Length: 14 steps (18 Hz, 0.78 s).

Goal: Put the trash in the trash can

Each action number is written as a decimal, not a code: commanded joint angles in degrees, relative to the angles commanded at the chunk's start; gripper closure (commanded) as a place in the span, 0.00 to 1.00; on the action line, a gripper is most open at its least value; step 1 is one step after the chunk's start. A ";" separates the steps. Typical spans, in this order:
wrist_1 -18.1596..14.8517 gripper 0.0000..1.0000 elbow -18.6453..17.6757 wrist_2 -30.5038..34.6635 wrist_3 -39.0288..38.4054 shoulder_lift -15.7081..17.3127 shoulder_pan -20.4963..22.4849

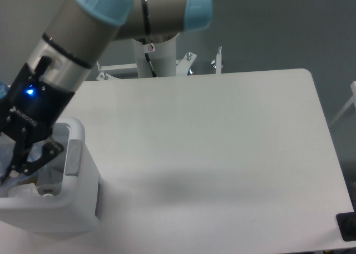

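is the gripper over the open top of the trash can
Yes, the gripper hangs above the trash can opening, inside its rim line.

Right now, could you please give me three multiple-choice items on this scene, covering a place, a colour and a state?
1. Where is the tool?
A. Over the trash can's opening
B. Above the table's right edge
C. On the floor

2. What colour is the light on the tool's wrist?
A. Red
B. Green
C. Blue

3. What lies on the open table surface beside the can?
A. A crushed bottle
B. Nothing visible
C. A wrapper

Answers: 1 A, its fingers hang inside the rim at far left. 2 C, a blue dot glows on the black wrist. 3 B, the white top shows only shadow.
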 joint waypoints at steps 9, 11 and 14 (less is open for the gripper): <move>-0.35 0.00 -1.94 10.10 0.27 2.90 5.26; -0.35 0.00 -3.16 10.20 0.45 3.08 8.68; -0.44 0.00 -6.76 10.28 4.90 3.17 14.92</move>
